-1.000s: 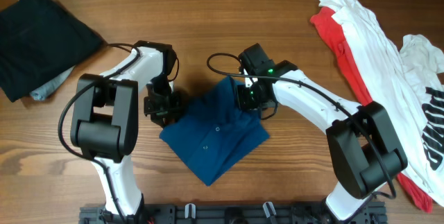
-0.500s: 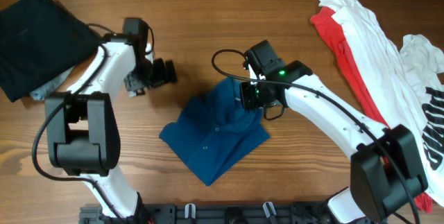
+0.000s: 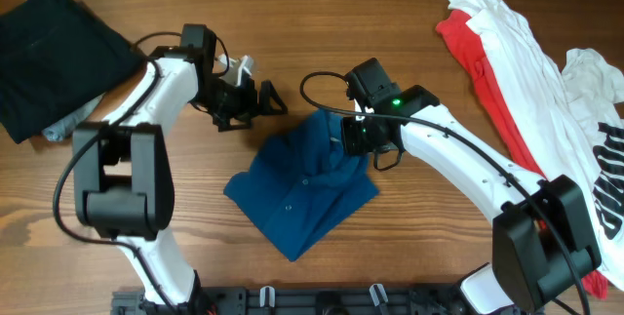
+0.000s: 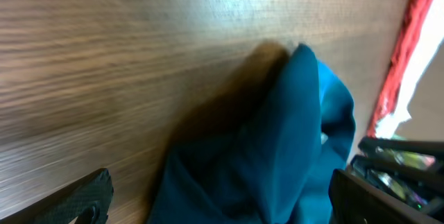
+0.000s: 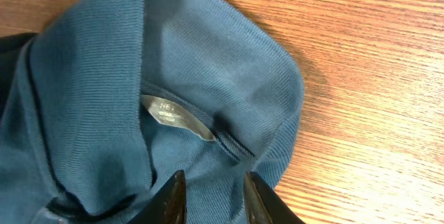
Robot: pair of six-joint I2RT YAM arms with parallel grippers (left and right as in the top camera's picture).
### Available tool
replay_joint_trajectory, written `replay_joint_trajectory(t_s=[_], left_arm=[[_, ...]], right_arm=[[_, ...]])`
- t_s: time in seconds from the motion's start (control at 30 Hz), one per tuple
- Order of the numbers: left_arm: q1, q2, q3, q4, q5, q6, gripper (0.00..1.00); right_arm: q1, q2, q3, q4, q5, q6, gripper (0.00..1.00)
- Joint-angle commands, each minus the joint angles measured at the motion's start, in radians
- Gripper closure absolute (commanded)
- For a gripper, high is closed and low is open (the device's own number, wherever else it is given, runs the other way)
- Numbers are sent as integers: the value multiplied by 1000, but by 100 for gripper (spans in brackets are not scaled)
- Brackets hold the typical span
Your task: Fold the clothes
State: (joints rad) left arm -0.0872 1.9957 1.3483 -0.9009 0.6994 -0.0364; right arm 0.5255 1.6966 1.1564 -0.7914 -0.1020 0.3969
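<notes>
Over the table (image 3: 419, 266), in the overhead view, the blue polo shirt (image 3: 302, 193) lies in the middle as a loose, crumpled heap (only one of it). Above and to the left of the shirt in the picture, near but apart, the left gripper (image 3: 265, 98) hangs with its claw wide and empty. The right gripper (image 3: 363, 144) hovers above the shirt's upper right corner. Well to the right of the shirt lie one red T-shirt (image 3: 458, 37) and white cloth (image 3: 507, 32) over it; whether the white cloth is one T-shirt or two cannot be told. Well to the upper left of the shirt is one black folded garment (image 3: 54, 52) with one grey piece (image 3: 63, 125) under it. The arms are two, and the grippers are two.

From the left wrist camera, the shirt's raised edge stands just ahead, between the two wide fingers. As a judgement, if this claw goes in low and open, one finger could push the edge instead of going under it. The cloth would then wrinkle or slide.

From the right wrist camera, the two fingers (image 5: 173, 193) stand narrow over the collar (image 5: 208, 50), just below the one label (image 5: 177, 116). They pinch no cloth. If some cloth is caught and the arm rises, the collar would probably be dragged up and the crumpled heap could open.
</notes>
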Motion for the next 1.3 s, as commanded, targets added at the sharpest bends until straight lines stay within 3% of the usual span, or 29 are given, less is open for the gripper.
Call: replay_joint_trajectory(t_s=[0.0,0.17,0.4,0.5,0.57,0.63,0.73,0.97,1.17,1.27], left_arm=[[-15,70,13,-34,100,95,0],[-49,128,13,-62,100,101,0],[-134,193,11,-110,99,142,7],[-164,200,11,-113,85,149,23],[-171,200,11,-103,85,149,42],[-171,200,11,-101,85,150,78],[-171,200,11,-102,85,157,96],[-154,193,40,-99,85,157,96],[-48,122,165,-99,80,147,96],[21,89,253,-98,-24,68,96]], right_arm=[[0,-20,18,-29,78,58,73],[0,-57,18,-89,201,179,73],[-3,-156,18,-90,219,182,73],[-22,-201,18,-100,219,182,73],[-40,-238,18,-117,219,178,73],[-59,-272,18,-137,219,177,73],[-79,-312,18,-145,219,172,73],[-92,-349,18,-146,235,167,72],[-92,-348,18,-158,242,153,72],[-92,-348,18,-167,250,154,72]])
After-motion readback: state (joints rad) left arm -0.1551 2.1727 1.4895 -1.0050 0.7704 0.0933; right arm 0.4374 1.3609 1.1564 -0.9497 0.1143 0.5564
